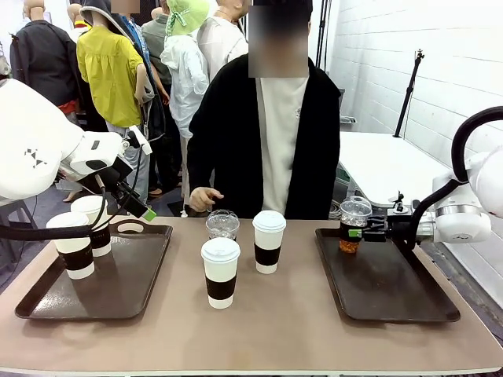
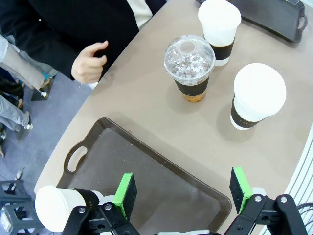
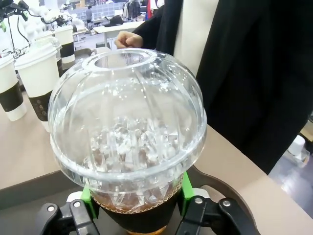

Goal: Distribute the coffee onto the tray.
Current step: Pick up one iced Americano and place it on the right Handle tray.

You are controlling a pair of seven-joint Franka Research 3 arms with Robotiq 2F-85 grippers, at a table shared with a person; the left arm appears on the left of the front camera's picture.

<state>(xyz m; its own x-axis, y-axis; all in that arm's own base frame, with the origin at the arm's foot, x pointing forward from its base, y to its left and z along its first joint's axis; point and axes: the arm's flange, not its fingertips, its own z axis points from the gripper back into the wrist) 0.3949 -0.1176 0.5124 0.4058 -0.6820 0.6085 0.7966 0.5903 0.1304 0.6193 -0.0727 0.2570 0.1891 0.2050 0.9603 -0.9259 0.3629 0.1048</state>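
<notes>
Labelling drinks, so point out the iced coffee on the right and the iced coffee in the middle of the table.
Right iced coffee (image 1: 355, 210): front view, on its clear dome lid.
Middle iced coffee (image 2: 189, 58): left wrist view, on its clear dome lid.

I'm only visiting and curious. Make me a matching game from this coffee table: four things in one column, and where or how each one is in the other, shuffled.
1 left gripper
2 middle iced cup
3 right iced cup
4 hand

A at the right tray, flanked by the right gripper
B open, above the left tray
C at the table's far edge
D on bare table, between the trays

Pairs: 1-B, 2-D, 3-A, 4-C
</notes>
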